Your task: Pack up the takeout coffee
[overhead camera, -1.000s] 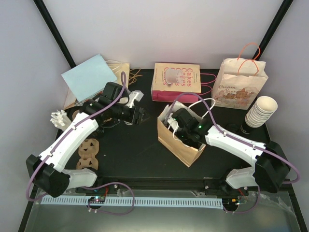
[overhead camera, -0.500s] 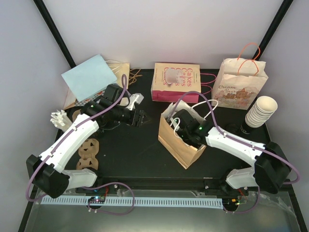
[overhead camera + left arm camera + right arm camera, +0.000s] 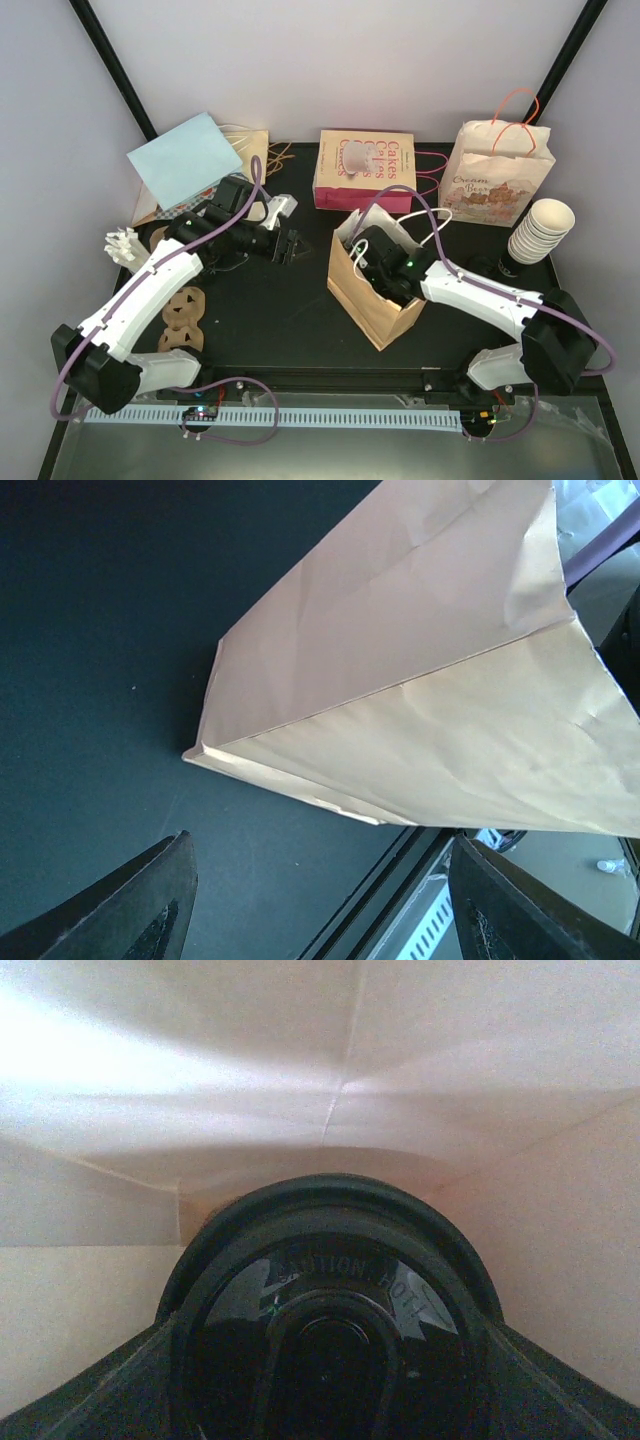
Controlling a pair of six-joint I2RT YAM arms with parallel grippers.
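Right gripper (image 3: 368, 262) goes deeper into brown bag (image 3: 378, 308); bag stands straighter. Pincer holds takeout coffee (image 3: 325, 1270), now inside bag. Left gripper (image 3: 320, 905) wide, empty, at bag's 9 o'clock. Packing looks nearly done.

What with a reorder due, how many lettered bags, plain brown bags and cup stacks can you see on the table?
Lettered bags: 2, the Cakes bag and the cream bag
Plain brown bag: 1
Cup stack: 1
Total: 4
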